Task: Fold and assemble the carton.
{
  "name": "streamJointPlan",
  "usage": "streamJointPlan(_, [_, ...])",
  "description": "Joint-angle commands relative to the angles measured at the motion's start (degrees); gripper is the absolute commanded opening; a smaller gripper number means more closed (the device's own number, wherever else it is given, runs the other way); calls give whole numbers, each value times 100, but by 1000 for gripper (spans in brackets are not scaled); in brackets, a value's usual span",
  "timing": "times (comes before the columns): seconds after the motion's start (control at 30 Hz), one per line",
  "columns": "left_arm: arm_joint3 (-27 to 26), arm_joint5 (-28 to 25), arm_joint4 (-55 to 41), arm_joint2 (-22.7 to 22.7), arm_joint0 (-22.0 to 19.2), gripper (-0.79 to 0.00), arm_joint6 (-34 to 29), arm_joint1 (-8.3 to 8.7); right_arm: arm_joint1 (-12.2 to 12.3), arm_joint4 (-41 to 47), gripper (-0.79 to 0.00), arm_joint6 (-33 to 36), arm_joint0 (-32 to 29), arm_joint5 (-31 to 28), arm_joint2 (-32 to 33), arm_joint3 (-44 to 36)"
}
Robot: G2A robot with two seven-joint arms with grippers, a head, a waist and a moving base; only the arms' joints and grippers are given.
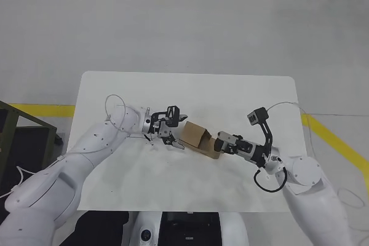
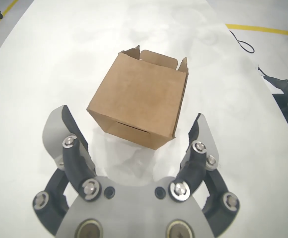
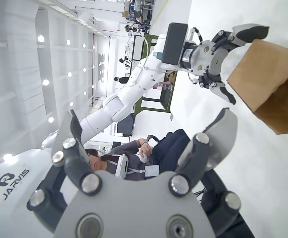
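Top view: brown carton (image 1: 197, 136) on its side mid-worktop (image 1: 234, 98); left hand (image 1: 176, 130) at its 9 o'clock, right hand (image 1: 216, 145) just beside at 4 o'clock.
Left wrist view: left hand (image 2: 132, 115) spread, carton (image 2: 139, 95) near, not touching.
Right wrist view: right hand (image 3: 148, 113) spread, apart from carton (image 3: 270, 80).

Three cams: one overhead, two wrist-mounted.
Your top cam looks down on the table (image 1: 246, 98) from well back, carton (image 1: 198, 138) mid-frame. Going by the top view, the left wrist cam sits at the carton's 9 o'clock facing 3, close in. The right wrist cam sits at 4 o'clock facing 10, rolled over. All three share the carton; the right wrist cam also catches the left gripper (image 3: 246, 65).
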Motion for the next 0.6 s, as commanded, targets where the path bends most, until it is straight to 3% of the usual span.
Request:
streamJointPlan(0.0, [112,1,24,119,-44,0,112,-44,6,23,0,-3,-26,-17,20,-12])
streamJointPlan(0.23, [341,1,161,417,-115,0,622,-43,13,97,0,55,4,-37,-25,6])
streamJointPlan(0.57, [277,1,-66,694,-109,0,1051,224,-1,138,0,144,219,-27,-246,151])
